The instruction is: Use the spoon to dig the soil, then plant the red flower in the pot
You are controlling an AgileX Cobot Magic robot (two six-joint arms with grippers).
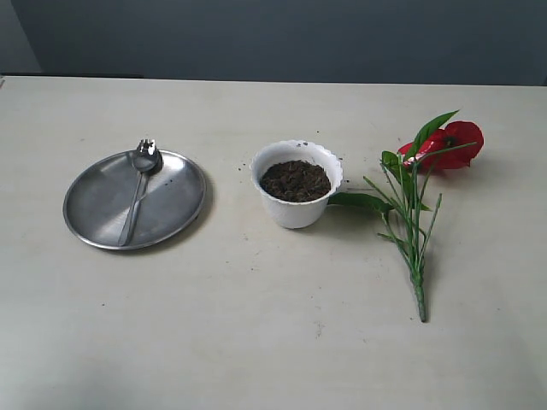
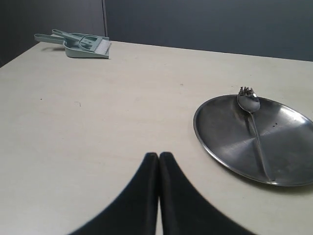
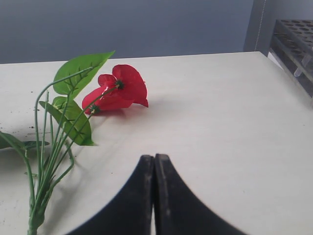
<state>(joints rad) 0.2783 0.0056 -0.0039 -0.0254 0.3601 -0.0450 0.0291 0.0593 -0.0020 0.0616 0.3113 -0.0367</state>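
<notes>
The white scalloped pot [image 1: 295, 209] stands mid-table, holding dark soil [image 1: 295, 180]. Left of it the steel spoon [image 1: 138, 189] lies on a round steel plate [image 1: 94, 205], bowl end towards the back; the left wrist view shows the same spoon [image 2: 254, 125]. The red flower [image 1: 451, 145] lies flat on the table right of the pot, its stalks [image 1: 412, 248] pointing to the front; it also shows in the right wrist view [image 3: 117, 90]. My left gripper [image 2: 159, 155] is shut and empty, short of the plate [image 2: 220, 142]. My right gripper [image 3: 154, 157] is shut and empty, beside the flower.
A grey-green dustpan with a brush [image 2: 85, 45] lies at a far table corner in the left wrist view. A dark rack [image 3: 296, 44] stands at the table's edge in the right wrist view. Soil crumbs dot the table around the pot.
</notes>
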